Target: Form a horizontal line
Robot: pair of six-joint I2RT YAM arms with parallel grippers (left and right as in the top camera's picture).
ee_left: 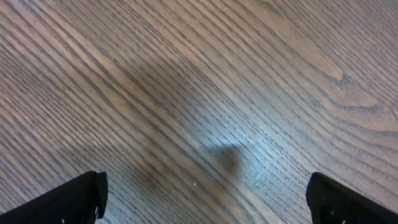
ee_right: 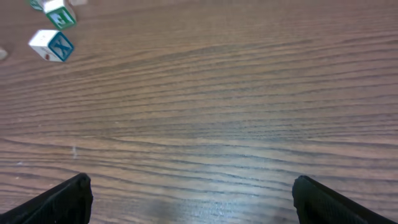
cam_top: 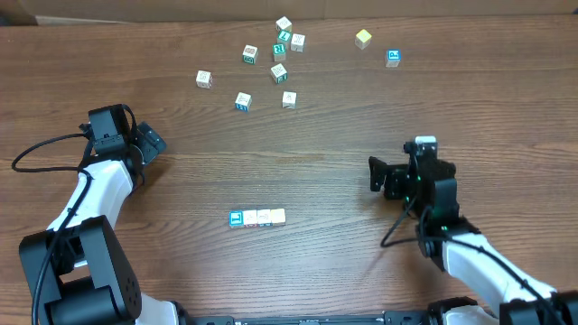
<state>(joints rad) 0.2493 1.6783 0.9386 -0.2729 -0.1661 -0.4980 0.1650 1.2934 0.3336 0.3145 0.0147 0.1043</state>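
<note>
The horizontal line [cam_top: 257, 218] lies on the wooden table near the front centre: several tiny letter cubes touching in a straight row, a blue-faced one at its left end and a pale cream one at its right. My left gripper [cam_top: 152, 143] hangs well to the row's upper left, and in the left wrist view it [ee_left: 205, 202] is open over bare wood. To the right of the row is my right gripper [cam_top: 375, 176], which the right wrist view shows [ee_right: 193, 199] open with nothing between its fingers. Neither wrist view shows the row.
Several loose letter cubes [cam_top: 280, 50] are scattered along the far side, with a yellow cube [cam_top: 363, 38] and a blue-faced one [cam_top: 393, 58] at the right. The right wrist view catches a blue-lettered cube [ee_right: 52, 45] and a green-lettered cube [ee_right: 60, 15] at its top left.
</note>
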